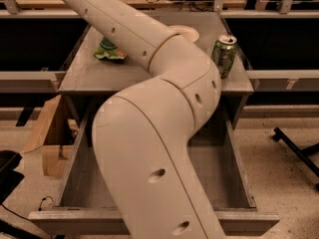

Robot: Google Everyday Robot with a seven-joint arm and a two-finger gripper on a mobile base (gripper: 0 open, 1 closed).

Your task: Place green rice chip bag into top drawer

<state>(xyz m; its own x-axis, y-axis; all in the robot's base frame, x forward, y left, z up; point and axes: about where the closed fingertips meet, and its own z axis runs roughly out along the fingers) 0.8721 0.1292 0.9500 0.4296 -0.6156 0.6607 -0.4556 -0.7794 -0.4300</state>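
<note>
The green rice chip bag (110, 50) lies on the grey table top (89, 76) at the back left, partly hidden by my arm. The top drawer (234, 158) is pulled open below the table; its front panel (249, 218) runs along the bottom of the view. My cream arm (164, 113) fills the middle of the view and reaches up to the top left. The gripper is largely hidden behind the arm near the top of the frame.
A green soda can (224, 56) stands on the table's right side. A pale plate (187, 34) lies at the back behind the arm. A cardboard box (47, 133) sits on the floor to the left. A black chair leg (299, 151) is at the right.
</note>
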